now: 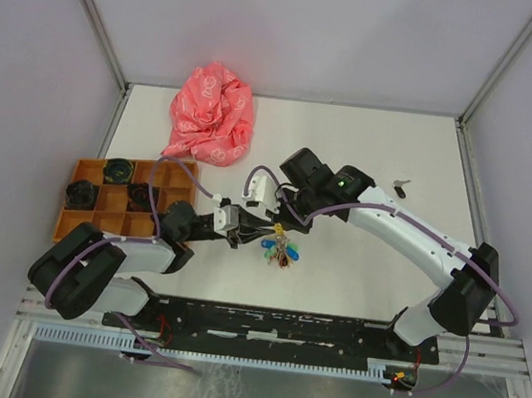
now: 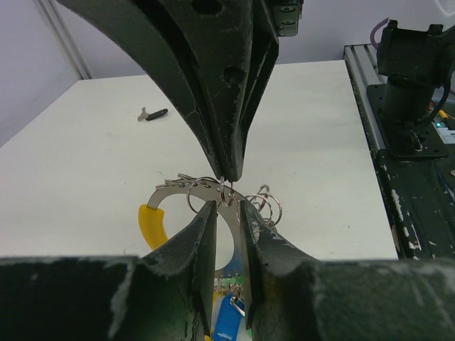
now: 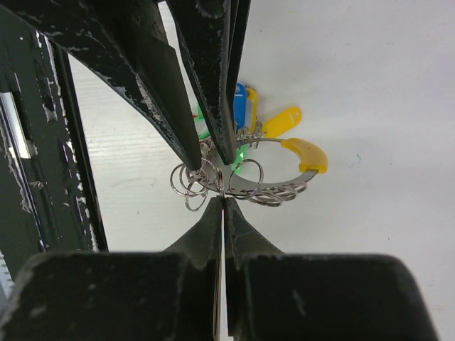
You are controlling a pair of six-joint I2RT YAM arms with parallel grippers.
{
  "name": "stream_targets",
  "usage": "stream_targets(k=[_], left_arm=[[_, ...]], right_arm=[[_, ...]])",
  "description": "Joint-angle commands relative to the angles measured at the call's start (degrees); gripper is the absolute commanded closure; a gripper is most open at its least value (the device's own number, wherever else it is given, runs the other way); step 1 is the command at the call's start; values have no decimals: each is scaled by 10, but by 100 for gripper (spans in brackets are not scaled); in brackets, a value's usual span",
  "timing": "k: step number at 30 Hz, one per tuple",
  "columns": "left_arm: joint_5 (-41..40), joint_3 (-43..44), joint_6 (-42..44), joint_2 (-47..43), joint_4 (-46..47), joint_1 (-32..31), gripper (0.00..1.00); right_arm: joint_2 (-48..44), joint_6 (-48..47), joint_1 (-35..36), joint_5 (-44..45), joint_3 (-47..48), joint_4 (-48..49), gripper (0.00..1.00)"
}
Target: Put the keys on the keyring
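Two grippers are being held tip to tip well above the table (image 1: 349, 141), meeting at the keyring (image 2: 170, 189) from opposite sides so that it is being steadied at one spot. The right gripper (image 3: 224, 202) is being held fully closed, and its tips appear to be pinching a small split ring (image 2: 226, 189) that is threaded on the keyring; this grip is judged to be carrying the bunch clear of the surface. The left gripper (image 2: 227, 209) is being held partly open, its fingers (image 2: 201, 227) standing either side of the metal band, which is crossing the gap between them; whether the pads are touching the metal cannot be told. A yellow sleeve (image 2: 151, 224) and a blue tag (image 2: 229, 320) are hanging from the same ring, below the meeting point. The black-headed key (image 1: 400, 185) is lying flat on the table, well apart from both grippers, toward the far right corner, and is not being touched. The red-headed key cannot be picked out among the coloured tags. The task is judged to be at an early stage: the keyring is being presented and secured, and one gripper is likely to be needed to fetch the loose key while the other is supporting the ring. A slipping pinch is judged to be the main risk, since the bunch is being hung from a thin wire loop.
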Motion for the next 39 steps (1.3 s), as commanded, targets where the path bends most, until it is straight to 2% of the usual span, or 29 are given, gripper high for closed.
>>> stream_targets(k=[1,7,15,17,21,24,27,32,39], left_arm=[[16,19,14,12,21,-2,74],[12,24,5,26,37,-8,74],[3,21,-31,55,104,-12,75],[3,20,-38,63,122,-11,78],[-4,18,-43,67,134,-11,97],[-17,12,-43,63,141,-12,97],[-38,2,-46,63,159,-11,97],[-60,-8,-78,78,223,-11,97],[-64,-11,-104,89,274,-11,97]], right_arm=[[-1,-7,4,0,39,-4,99],[-2,-5,5,-15,36,9,99],[-5,-1,5,-31,29,21,99],[-8,-2,5,-36,24,28,99],[-14,-2,5,-36,11,38,99],[-37,2,-1,-37,-15,57,94],[-87,25,-30,-61,-70,124,85],[-175,81,-102,-165,-196,262,75],[-219,142,-136,-233,-309,430,73]])
